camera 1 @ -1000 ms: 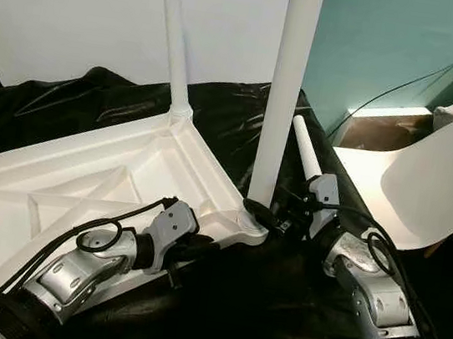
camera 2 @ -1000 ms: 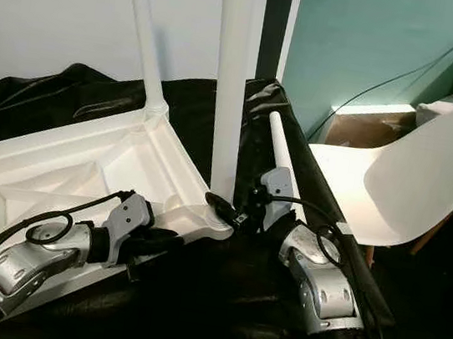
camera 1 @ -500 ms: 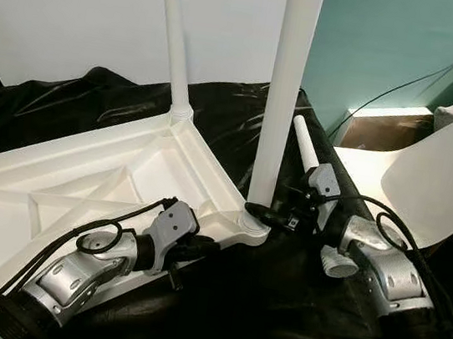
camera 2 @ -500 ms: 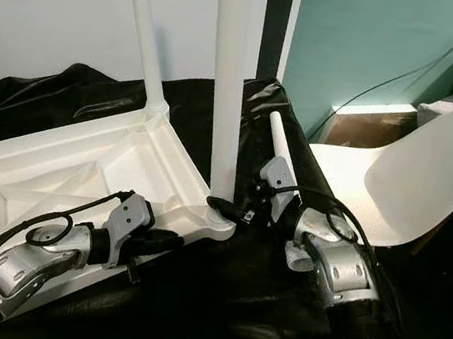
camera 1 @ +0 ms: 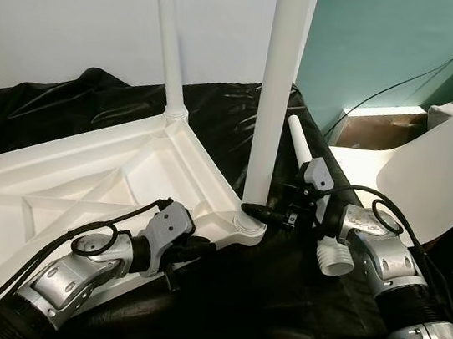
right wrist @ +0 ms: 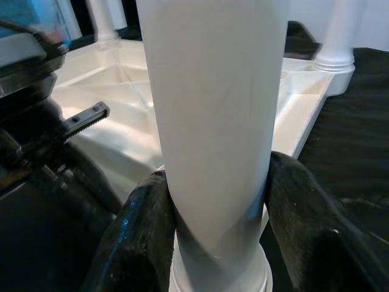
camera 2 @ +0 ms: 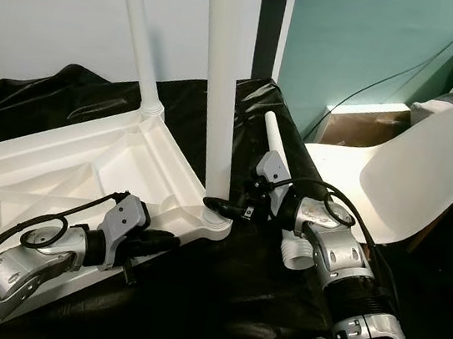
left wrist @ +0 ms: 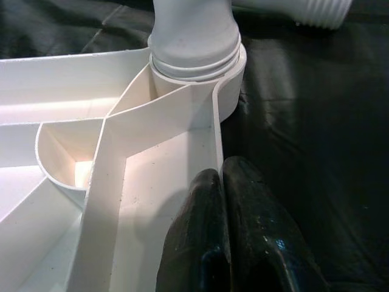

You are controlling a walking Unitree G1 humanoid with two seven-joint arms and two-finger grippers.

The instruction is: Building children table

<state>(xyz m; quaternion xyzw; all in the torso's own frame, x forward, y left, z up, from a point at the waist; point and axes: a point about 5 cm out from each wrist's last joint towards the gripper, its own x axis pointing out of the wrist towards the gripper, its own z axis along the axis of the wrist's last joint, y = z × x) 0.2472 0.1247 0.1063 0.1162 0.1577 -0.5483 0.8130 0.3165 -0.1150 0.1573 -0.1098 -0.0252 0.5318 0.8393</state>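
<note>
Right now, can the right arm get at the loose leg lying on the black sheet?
Probably yes: the loose leg lies uncovered just beyond the right gripper, but that gripper is clamped on the upright leg and must release first.

Near table leg [camera 1: 272,100] and far leg [camera 1: 168,35] ran off top edge; tabletop [camera 1: 46,195] ran off left edge.

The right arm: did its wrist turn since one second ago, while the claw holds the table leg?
Yes. The right claw stays shut on the near table leg at the tabletop's corner socket, but its wrist has rolled; the loose leg's ribbed white end now shows beside it.
</note>
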